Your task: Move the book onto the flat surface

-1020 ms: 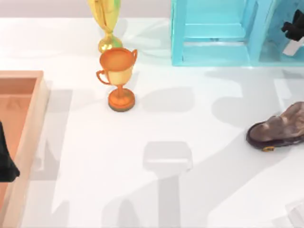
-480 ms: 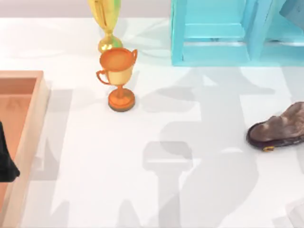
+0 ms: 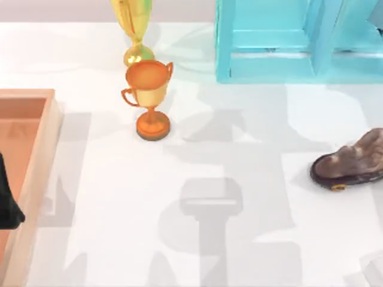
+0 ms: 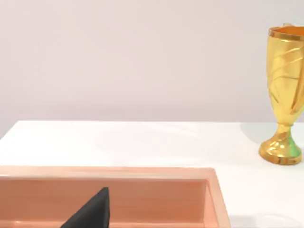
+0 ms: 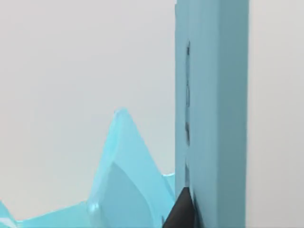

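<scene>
The book (image 5: 211, 114) stands as an upright teal-blue slab close in the right wrist view. One dark finger (image 5: 179, 213) of my right gripper (image 5: 210, 219) presses against its side, so the gripper is shut on it. Behind the book lies the lighter turquoise shelf unit (image 5: 118, 180). The flat surface (image 3: 119, 197), a white tabletop, spreads below, and broad shadows fall across its middle. My left gripper (image 3: 7, 197) is parked at the left edge over the wooden tray (image 3: 42, 149).
An orange trophy (image 3: 149, 95) and a gold trophy (image 3: 134, 30) stand at the back left of centre. The turquoise shelf unit (image 3: 281, 42) fills the back right. A brown shoe (image 3: 353, 161) lies at the right edge.
My right gripper has left the shelf's right compartment with the book and risen past the top view's upper right corner. Its shadow has spread and shifted over the table. The left arm is unmoved.
</scene>
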You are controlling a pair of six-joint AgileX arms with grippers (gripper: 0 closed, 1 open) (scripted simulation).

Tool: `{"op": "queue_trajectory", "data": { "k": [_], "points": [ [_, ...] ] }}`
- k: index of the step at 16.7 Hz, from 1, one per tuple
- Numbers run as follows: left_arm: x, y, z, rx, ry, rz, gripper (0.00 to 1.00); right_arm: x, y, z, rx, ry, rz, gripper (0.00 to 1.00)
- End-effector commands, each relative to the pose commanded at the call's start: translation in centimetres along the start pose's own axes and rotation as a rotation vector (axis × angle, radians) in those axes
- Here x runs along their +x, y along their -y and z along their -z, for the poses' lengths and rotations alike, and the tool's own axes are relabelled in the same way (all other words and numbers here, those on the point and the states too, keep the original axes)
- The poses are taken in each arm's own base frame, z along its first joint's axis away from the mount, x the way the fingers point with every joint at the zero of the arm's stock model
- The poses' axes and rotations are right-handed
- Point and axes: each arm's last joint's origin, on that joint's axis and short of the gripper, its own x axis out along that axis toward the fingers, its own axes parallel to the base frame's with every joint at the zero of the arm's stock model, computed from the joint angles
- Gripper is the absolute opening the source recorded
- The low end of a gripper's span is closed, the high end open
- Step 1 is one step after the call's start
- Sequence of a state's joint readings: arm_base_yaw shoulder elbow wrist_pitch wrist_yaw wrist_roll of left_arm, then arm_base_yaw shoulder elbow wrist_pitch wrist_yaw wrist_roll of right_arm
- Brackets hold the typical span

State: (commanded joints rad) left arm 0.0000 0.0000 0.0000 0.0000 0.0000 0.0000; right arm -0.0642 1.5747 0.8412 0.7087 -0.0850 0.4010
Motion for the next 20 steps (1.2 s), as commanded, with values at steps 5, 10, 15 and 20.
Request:
{"op": "queue_trajectory", "data": {
  "k": [5,10,15,20],
  "points": [
    [0.0,0.0,0.0,0.0,0.0,0.0,1.0,-5.4,-1.2,-2.1,0.006,0.011,-0.003,0.0],
    [0.0,0.0,0.0,0.0,0.0,0.0,1.0,-7.4,-1.3,-2.2,0.009,0.005,0.005,0.0],
    [0.0,0.0,0.0,0.0,0.0,0.0,1.0,-7.1,-1.5,-1.8,0.005,-0.009,0.003,0.0],
    [0.0,0.0,0.0,0.0,0.0,0.0,1.0,-5.5,-5.6,2.9,-0.138,-0.147,-0.04,0.0]
  ]
}}
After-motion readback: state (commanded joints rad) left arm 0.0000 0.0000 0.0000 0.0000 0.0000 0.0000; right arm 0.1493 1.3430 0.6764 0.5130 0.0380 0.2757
